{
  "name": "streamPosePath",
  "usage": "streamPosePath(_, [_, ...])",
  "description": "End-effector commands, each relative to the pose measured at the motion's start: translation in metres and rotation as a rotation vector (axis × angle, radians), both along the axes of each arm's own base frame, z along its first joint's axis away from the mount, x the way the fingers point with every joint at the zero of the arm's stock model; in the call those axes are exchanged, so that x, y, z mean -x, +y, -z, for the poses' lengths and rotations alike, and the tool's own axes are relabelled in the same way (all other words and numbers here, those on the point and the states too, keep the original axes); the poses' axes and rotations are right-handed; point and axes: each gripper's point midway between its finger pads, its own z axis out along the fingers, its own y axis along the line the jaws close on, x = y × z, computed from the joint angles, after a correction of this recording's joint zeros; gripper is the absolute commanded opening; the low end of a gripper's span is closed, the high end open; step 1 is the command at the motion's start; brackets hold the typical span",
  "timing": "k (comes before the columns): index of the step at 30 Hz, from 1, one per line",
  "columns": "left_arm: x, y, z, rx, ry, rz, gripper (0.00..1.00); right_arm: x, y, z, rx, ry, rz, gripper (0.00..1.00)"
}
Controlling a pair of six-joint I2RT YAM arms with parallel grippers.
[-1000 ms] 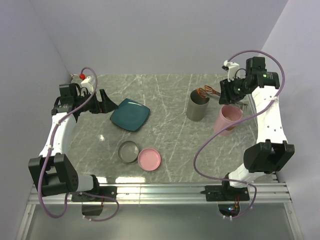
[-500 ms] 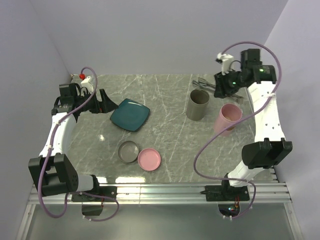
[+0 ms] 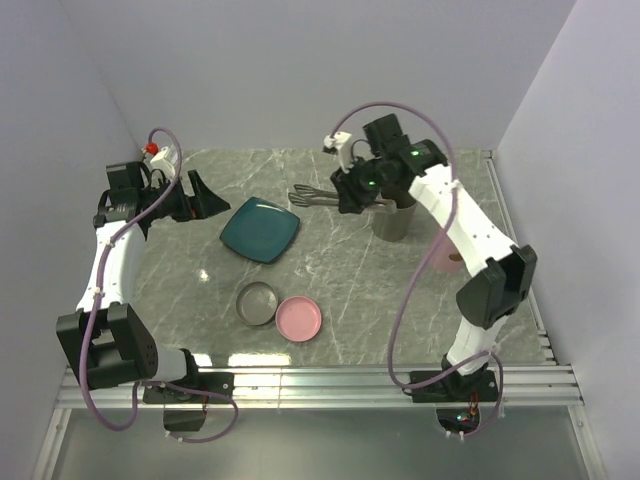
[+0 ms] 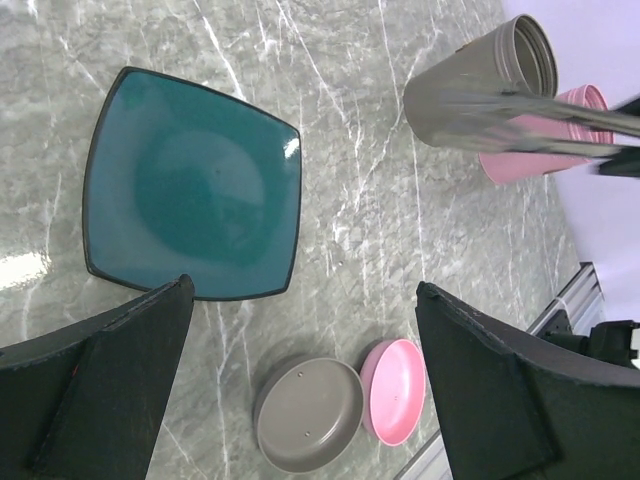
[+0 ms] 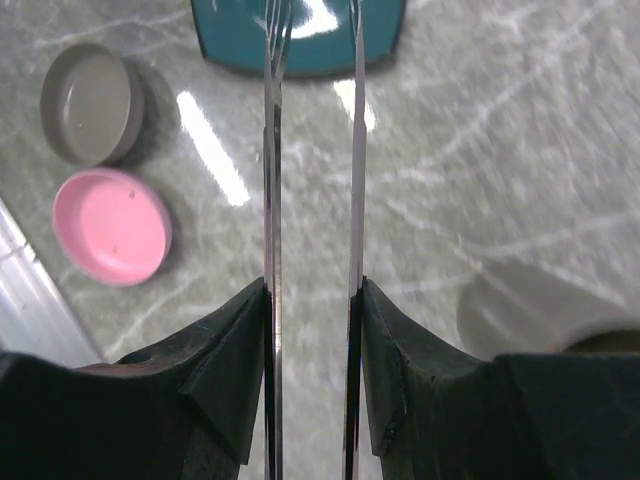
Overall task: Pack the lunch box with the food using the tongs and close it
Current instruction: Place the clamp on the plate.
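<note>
Grey marbled table point(image 3: 330, 290) with two arms mounted at its near edge; all positions are given relative to the teal square plate point(image 3: 260, 230), which lies flat on the left-centre of the table. The right arm point(image 3: 455, 215) reaches from the right across to a spot just beyond the plate's far-right corner. The left arm point(image 3: 110, 265) rises along the left side and ends just left of the plate. To the right of the plate stands a tall grey cylindrical container point(image 3: 393, 225), upright and open at the top. Farther right again is a pink cup point(image 3: 447, 262), largely hidden behind the right arm in the overhead view but seen just beside the grey container in the left wrist view point(image 4: 540, 160). Near the plate's front edge lie a shallow grey round dish point(image 3: 257, 302) and, touching it on the right, a shallow pink round dish point(image 3: 299, 318). The tongs point(image 3: 312, 195) are held in the air off the plate's far-right corner, their tips pointing toward the plate. The right jaws are partly closed on the tongs, one slender silver arm lying against each inner finger face, a gap remaining between the two. The left jaws stand fully apart and grip nothing.
</note>
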Motion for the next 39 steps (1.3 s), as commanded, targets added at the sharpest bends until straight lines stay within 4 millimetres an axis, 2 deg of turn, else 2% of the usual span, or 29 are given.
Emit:
streamPosePath(1, [0.001, -0.001, -0.015, 0.017, -0.036, 0.013, 1.0, -0.021, 0.037, 0.008, -0.05, -0.08, -0.021, 0.46])
streamPosePath(2, [0.002, -0.001, -0.012, 0.018, -0.029, 0.009, 0.99, -0.021, 0.044, 0.024, -0.037, -0.06, -0.027, 0.46])
streamPosePath(5, [0.002, -0.001, -0.011, 0.014, -0.026, 0.005, 0.99, -0.026, 0.069, 0.037, -0.052, -0.063, -0.036, 0.46])
streamPosePath(7, [0.002, 0.002, -0.008, -0.009, -0.028, 0.001, 0.99, -0.028, 0.084, 0.039, -0.073, -0.061, -0.045, 0.45])
streamPosePath(10, [0.003, 0.003, -0.006, -0.026, -0.024, -0.001, 0.99, -0.032, 0.098, 0.056, -0.073, -0.05, -0.053, 0.45])
streamPosePath(17, [0.002, 0.003, 0.0, -0.013, -0.013, -0.003, 0.99, -0.037, 0.117, 0.09, -0.083, -0.047, -0.055, 0.45])
streamPosePath(25, [0.001, 0.004, 0.003, -0.021, -0.011, -0.004, 0.99, -0.04, 0.127, 0.127, -0.05, -0.039, -0.07, 0.46])
streamPosePath(30, [0.002, 0.003, 0.004, -0.012, -0.008, -0.006, 0.99, -0.038, 0.135, 0.144, -0.046, -0.03, -0.085, 0.47])
streamPosePath(34, [0.003, 0.005, 0.003, -0.025, -0.008, -0.008, 0.99, -0.029, 0.131, 0.171, 0.011, 0.001, -0.099, 0.49])
streamPosePath(39, [0.003, 0.005, 0.002, -0.028, -0.014, -0.007, 0.99, -0.026, 0.124, 0.193, 0.066, 0.041, -0.089, 0.54])
